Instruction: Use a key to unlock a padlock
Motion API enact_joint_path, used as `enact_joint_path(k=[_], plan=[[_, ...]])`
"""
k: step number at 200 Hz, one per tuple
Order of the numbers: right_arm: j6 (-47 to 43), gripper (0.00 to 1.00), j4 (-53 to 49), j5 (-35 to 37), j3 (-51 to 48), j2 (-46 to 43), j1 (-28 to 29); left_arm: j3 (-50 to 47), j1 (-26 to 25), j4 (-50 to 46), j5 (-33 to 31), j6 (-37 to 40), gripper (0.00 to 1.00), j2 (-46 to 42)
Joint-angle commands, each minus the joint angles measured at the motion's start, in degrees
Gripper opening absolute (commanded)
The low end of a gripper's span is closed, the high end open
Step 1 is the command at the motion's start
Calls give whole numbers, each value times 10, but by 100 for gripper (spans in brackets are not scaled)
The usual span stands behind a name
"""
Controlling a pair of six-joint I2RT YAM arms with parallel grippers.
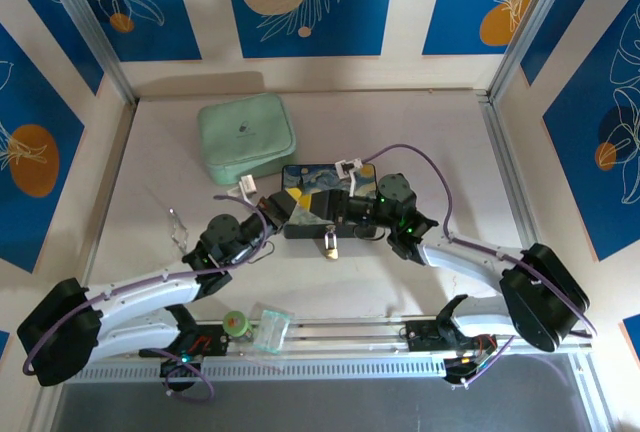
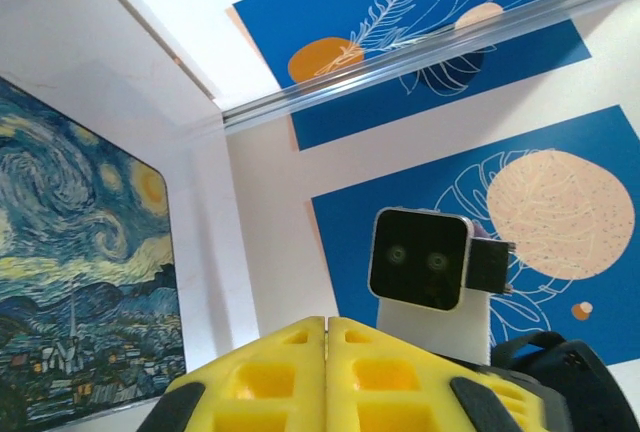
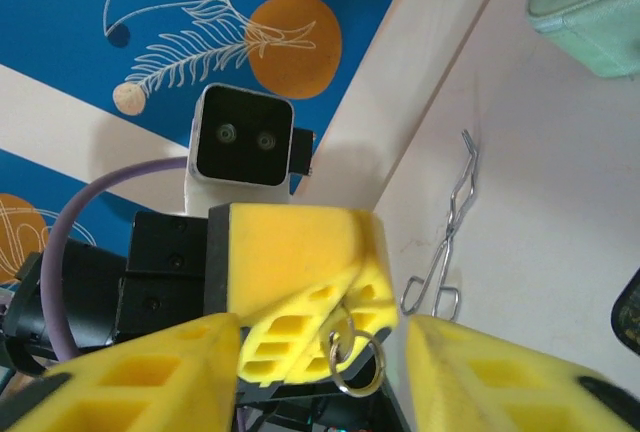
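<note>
The small brass padlock point(image 1: 329, 243) lies on the table just in front of the starry-night box point(image 1: 318, 184), under the two wrists. My left gripper point(image 1: 283, 208) is shut; in its own view the yellow fingers point(image 2: 300, 352) press together. The right wrist view shows that left gripper point(image 3: 378, 297) pinching the key, whose silvery ring point(image 3: 358, 360) hangs out while the blade stays hidden between the pads. My right gripper point(image 3: 320, 384) is open, its fingers wide on either side of the left gripper and the ring, touching neither.
A mint green zip case point(image 1: 246, 138) sits behind the box. A pair of silvery metal tongs point(image 1: 180, 224) lies at the left on the table. A clear plastic bag point(image 1: 270, 328) and a small green and red item point(image 1: 235, 322) rest near the front rail.
</note>
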Motion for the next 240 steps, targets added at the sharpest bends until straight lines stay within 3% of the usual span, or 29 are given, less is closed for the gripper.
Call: enact_joint_path(k=[1, 22, 66, 87, 177, 194, 206, 240], plan=[[13, 43, 44, -21, -4, 10, -5, 17, 4, 21, 11, 7, 0, -7], [11, 34, 44, -35, 2, 18, -3, 28, 4, 2, 21, -7, 0, 3], [17, 32, 50, -34, -9, 19, -6, 14, 3, 44, 14, -21, 0, 18], [21, 22, 58, -41, -9, 24, -7, 16, 3, 47, 17, -24, 0, 24], [68, 16, 127, -42, -36, 48, -10, 22, 3, 73, 14, -41, 0, 39], [67, 15, 125, -38, -40, 43, -12, 30, 3, 58, 18, -33, 0, 33], [67, 7, 124, -39, -38, 42, -12, 37, 3, 42, 22, -28, 0, 31], [70, 5, 120, -44, -39, 34, -14, 35, 3, 7, 11, -41, 0, 23]])
